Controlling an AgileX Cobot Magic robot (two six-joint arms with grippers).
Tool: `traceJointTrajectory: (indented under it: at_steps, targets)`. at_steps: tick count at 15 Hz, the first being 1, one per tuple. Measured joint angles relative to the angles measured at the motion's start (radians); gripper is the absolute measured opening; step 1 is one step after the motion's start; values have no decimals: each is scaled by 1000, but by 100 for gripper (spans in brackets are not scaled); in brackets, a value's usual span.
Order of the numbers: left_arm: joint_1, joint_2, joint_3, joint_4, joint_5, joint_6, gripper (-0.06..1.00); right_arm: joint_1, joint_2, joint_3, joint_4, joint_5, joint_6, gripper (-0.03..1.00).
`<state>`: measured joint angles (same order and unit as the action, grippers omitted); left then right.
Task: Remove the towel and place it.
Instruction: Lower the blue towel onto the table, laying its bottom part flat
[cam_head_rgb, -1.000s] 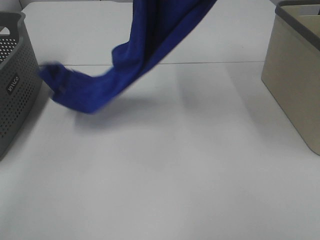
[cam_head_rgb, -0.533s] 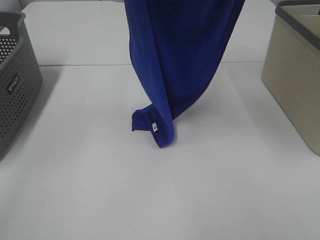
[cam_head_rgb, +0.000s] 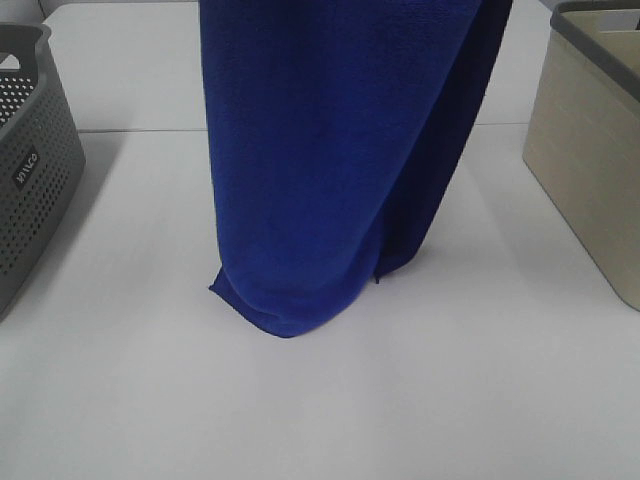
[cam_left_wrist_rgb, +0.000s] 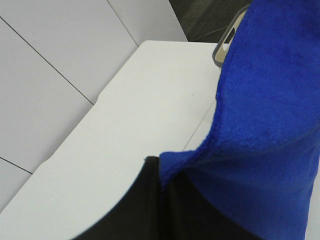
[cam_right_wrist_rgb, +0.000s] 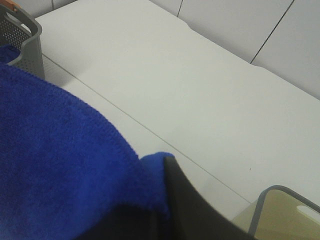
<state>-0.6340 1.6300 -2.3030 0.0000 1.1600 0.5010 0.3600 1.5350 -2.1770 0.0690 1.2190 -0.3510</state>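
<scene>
The royal-blue towel (cam_head_rgb: 330, 160) hangs from above the top edge of the high view down the middle of the white table (cam_head_rgb: 320, 400). Its lower end hangs in the air above the table. The grippers themselves are out of the high view. In the left wrist view a black finger (cam_left_wrist_rgb: 145, 205) is pinched on the towel's edge (cam_left_wrist_rgb: 270, 125). In the right wrist view a black finger (cam_right_wrist_rgb: 185, 205) is pinched on a corner of the towel (cam_right_wrist_rgb: 60, 165). Both grippers hold it up, spread between them.
A grey perforated basket (cam_head_rgb: 25, 160) stands at the left edge of the table. A beige bin with a grey rim (cam_head_rgb: 590, 130) stands at the right edge. A seam line runs across the table at the back (cam_head_rgb: 130, 130).
The towel swung in from the grey basket on the left to the table's middle. It has spread wider and now hangs with its lower end clear of the table.
</scene>
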Motion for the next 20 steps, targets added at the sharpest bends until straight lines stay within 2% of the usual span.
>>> traceJointTrajectory:
  at_steps: [2,3,4,6,7,8,9,10,12,13,14,15,18,20]
  targets:
    - [0,0,0,17,-1,0,0,0,0,0,1,0,0,2]
    - [0,31,0,128,-42,-25,0,0,36,0,-37,0,0,2]
    - [10,63,0,202,-77,-48,0,0,68,0,-69,0,0,2]
    - [47,141,0,300,-156,-91,0,0,149,0,-124,-11,0,2]
    - [70,185,0,325,-214,-105,0,0,197,0,-134,-66,0,2]
    - [99,225,0,339,-291,-116,0,0,246,0,-146,-166,0,2]
    - [110,241,0,343,-334,-120,0,0,265,0,-148,-213,0,2]
    - [137,281,0,346,-420,-138,0,0,317,0,-149,-332,0,2]
    - [192,369,0,369,-665,-177,0,0,416,1,-150,-664,1,2]
    - [219,411,0,383,-826,-198,0,-3,456,1,-149,-811,5,2]
    - [248,449,-13,395,-955,-225,0,-10,488,-9,-144,-925,15,2]
    - [269,479,-37,400,-1038,-240,0,-20,513,-34,-141,-1013,19,2]
    - [294,507,-126,434,-1133,-223,0,-62,542,-166,-121,-1116,21,2]
    - [294,511,-129,438,-1131,-219,0,-68,549,-173,-98,-1100,21,2]
